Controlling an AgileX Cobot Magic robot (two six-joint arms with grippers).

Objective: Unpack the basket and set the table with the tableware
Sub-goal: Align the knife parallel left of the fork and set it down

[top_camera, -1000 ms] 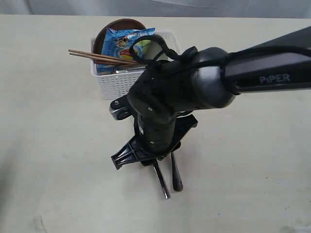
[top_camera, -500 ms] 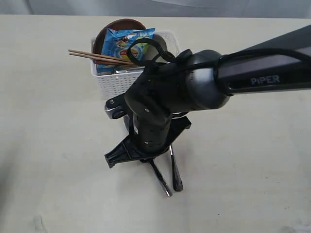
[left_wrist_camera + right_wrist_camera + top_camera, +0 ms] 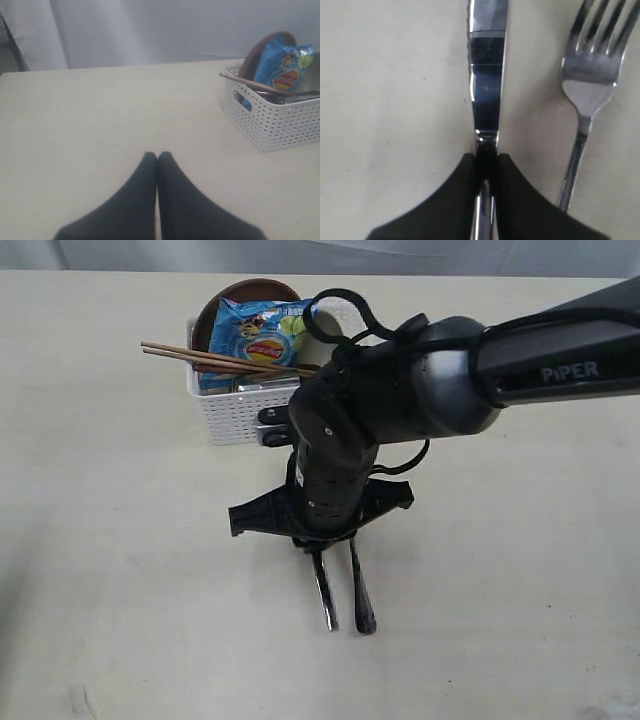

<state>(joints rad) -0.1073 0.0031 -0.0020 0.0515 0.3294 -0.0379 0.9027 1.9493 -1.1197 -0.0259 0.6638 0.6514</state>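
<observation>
My right gripper point(image 3: 486, 156) is shut on the handle of the steel knife point(image 3: 487, 85), whose blade lies low over the table point(image 3: 120, 540). The steel fork point(image 3: 590, 95) lies on the table right beside the knife. In the exterior view the knife point(image 3: 323, 598) and fork point(image 3: 358, 585) point toward the front edge, below the right gripper point(image 3: 318, 548). Behind the arm stands the white basket point(image 3: 232, 410), holding wooden chopsticks point(image 3: 200, 357) and a brown wooden plate point(image 3: 230, 302). My left gripper point(image 3: 158, 156) is shut on nothing, high over bare table, away from the basket point(image 3: 280, 125).
A blue chip bag point(image 3: 262, 330) stands in the basket, and the chopsticks stick out over its left rim. The right arm's dark body point(image 3: 400, 410) hides part of the basket. A grey backdrop point(image 3: 150, 30) rises behind the table's far edge.
The right wrist has turned and shifted slightly right. The knife has swung from a slant to nearly parallel with the fork. The left gripper shows no earlier frame.
</observation>
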